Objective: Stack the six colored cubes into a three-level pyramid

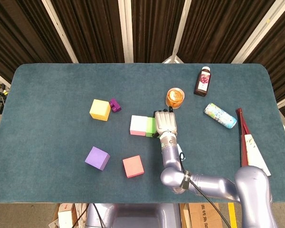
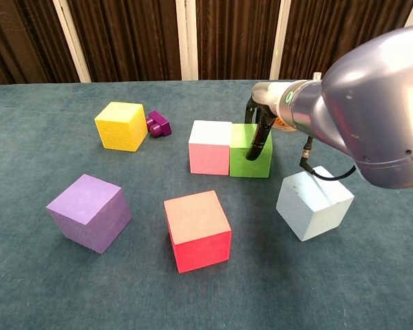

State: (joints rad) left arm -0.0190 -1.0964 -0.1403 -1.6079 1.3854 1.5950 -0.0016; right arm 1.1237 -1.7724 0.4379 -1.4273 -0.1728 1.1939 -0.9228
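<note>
The green cube [image 1: 151, 126] [image 2: 251, 159] stands flush against the pink cube [image 1: 138, 125] [image 2: 210, 148] near the table's middle. My right hand [image 1: 166, 122] [image 2: 259, 137] lies over the green cube and grips it, with a dark finger down its near face. The light-blue cube [image 2: 314, 203] sits close in front of it, under my right forearm. Loose on the table are the yellow cube [image 1: 99, 109] [image 2: 121, 126], the purple cube [image 1: 97, 158] [image 2: 89, 212] and the red cube [image 1: 133, 166] [image 2: 197, 230]. Of my left hand only a dark fingertip shows, at the left edge of the head view.
A small purple block [image 1: 115, 105] [image 2: 158, 124] touches the yellow cube's right side. Behind my hand stands an orange cup [image 1: 175, 98], with a brown bottle [image 1: 203, 80] and a patterned tube [image 1: 220, 115] further right. Red and white items [image 1: 247, 137] lie at the right edge.
</note>
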